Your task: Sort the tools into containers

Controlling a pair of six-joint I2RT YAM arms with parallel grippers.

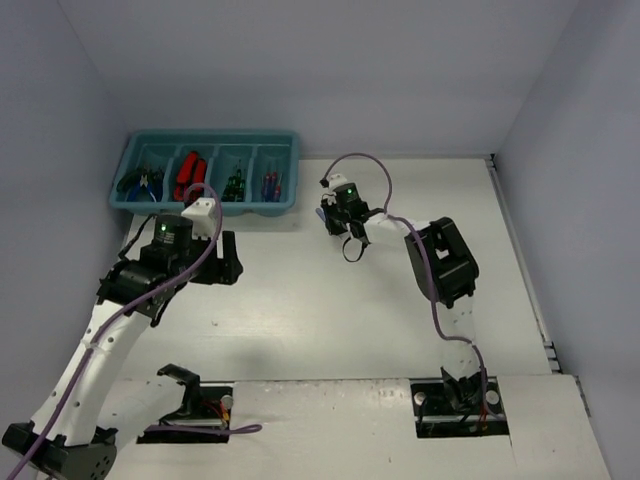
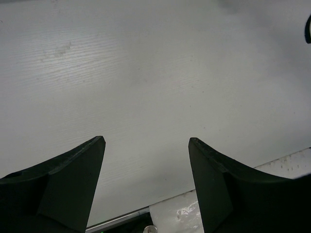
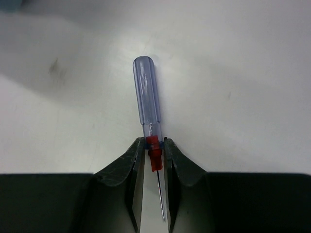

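Carrying step, I judge: the right gripper [image 3: 154, 145] clamps a blue-handled screwdriver [image 3: 147, 94] at its red collar, handle jutting beyond the jaws; next, reach the tray [image 1: 260, 212] well aside; the left gripper [image 2: 146, 141] gapes empty.

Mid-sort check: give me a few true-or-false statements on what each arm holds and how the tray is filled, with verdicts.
1. The right jaws are shut on a screwdriver at its red collar. True.
2. The left jaws hold pliers. False: they stand open and empty over bare table.
3. The tray has four compartments. True.
4. The red knives lie in the tray's rightmost compartment. False: they are in the second from the left.
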